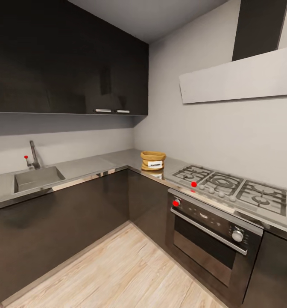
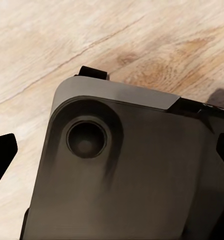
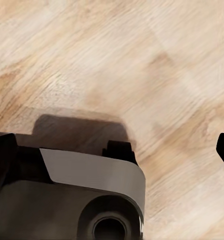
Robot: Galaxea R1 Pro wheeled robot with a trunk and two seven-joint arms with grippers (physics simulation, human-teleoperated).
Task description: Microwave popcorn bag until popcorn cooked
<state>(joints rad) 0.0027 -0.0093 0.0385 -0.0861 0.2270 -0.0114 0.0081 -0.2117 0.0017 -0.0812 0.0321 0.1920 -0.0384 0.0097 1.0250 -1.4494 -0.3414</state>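
Note:
The popcorn bag point(image 1: 153, 160), a small tan sack with a rolled rim and a white label, stands upright on the grey countertop point(image 1: 96, 164) in the corner, just left of the gas hob. The microwave is out of view. In the left wrist view my left gripper point(image 2: 112, 155) is open over the robot's grey base point(image 2: 132, 175) and the wood floor, its black fingertips point(image 2: 2, 155) at the frame's edges. In the right wrist view my right gripper point(image 3: 112, 150) is also open above the base and floor. Both are far from the bag.
A sink point(image 1: 36, 177) with a faucet point(image 1: 33, 155) sits in the counter's left run. Right of the bag are the gas hob point(image 1: 229, 186) and the dark built-in oven point(image 1: 212, 239) below it. Dark wall cabinets point(image 1: 66, 60) and a range hood point(image 1: 241, 77) hang above. Wood floor point(image 1: 130, 273) lies in front.

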